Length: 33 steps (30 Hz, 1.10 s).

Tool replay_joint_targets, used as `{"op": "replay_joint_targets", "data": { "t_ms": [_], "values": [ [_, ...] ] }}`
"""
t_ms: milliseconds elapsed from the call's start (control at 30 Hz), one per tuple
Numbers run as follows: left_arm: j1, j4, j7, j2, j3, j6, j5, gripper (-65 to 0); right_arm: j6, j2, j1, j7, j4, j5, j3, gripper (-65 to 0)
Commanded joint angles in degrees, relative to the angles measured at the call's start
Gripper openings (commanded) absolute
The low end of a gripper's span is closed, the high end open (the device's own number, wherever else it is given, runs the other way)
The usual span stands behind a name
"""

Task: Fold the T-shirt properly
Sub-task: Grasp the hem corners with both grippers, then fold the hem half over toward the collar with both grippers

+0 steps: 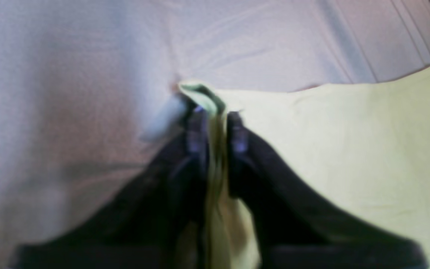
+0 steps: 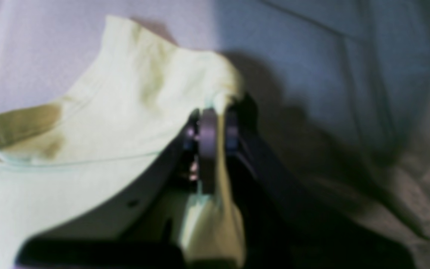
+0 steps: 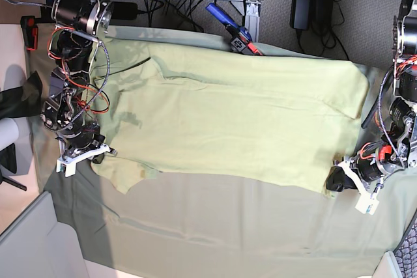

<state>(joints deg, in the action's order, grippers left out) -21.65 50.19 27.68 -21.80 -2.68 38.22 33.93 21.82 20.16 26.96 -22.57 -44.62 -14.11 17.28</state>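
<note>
the t-shirt (image 3: 234, 122) lies spread flat on the tablecloth (image 3: 215, 232), its long axis running across the base view from side to side. the sleeve end sits toward that view's left, by the right arm, and the straight hem end toward its right, by the left arm. the far side of the shirt is already folded inward, so the task looks to be under way: both near corners are gripped, but the near side's fold is left to do.

the left gripper (image 1: 217, 127) is closed on the hem corner, with a strip of yellow-green cloth pinched between its dark fingers (image 1: 239, 138) and bunching down toward the wrist. the right gripper (image 2: 215, 127) is likewise clamped on cloth at the sleeve edge, which rises in a small peak off the sheet. in the base view both grippers sit at the shirt's near edge, well apart, one at each end. the likely next step is lifting that edge over toward the far side.
</note>
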Motion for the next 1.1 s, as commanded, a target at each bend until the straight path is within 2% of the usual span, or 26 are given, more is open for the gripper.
{"op": "replay_joint_targets", "data": {
  "t_ms": [0,200,367,600,767,900,1067],
  "values": [
    [-2.0,0.9,-0.5,-0.8,0.2,1.7,0.5,-64.1,0.0,1.0,1.1,0.1,-0.9,-0.2,0.2,-65.0],
    [-3.0,1.0,3.1,-2.1,0.2,1.8,1.8,-65.0,1.0,1.9,1.1,0.0,-1.0,-0.3,0.2,-65.0],
    [-2.9,1.2,10.5,-4.2,0.2,1.8,10.3,-65.0,1.7,4.4,1.0,-0.7,-1.0,-0.7,0.2,-65.0],
    [-2.4,2.8,18.8,-6.1,0.2,1.8,18.0,-65.0,3.9,7.1,1.0,-4.5,-1.0,-7.4,0.2,-65.0],
    [0.5,8.9,19.6,-8.7,0.2,1.8,21.2,-65.0,4.5,7.5,-0.4,-6.3,-5.0,-8.3,0.2,-65.0],
    [4.3,15.0,20.6,-10.6,0.2,1.8,21.7,-65.0,4.5,7.5,-5.4,-9.2,-14.6,-11.2,0.2,-65.0],
    [8.3,20.8,20.7,-11.7,0.2,1.8,22.4,-65.0,4.5,7.5,-11.6,-12.3,-25.0,-12.0,0.2,-65.0]
  ]
}}
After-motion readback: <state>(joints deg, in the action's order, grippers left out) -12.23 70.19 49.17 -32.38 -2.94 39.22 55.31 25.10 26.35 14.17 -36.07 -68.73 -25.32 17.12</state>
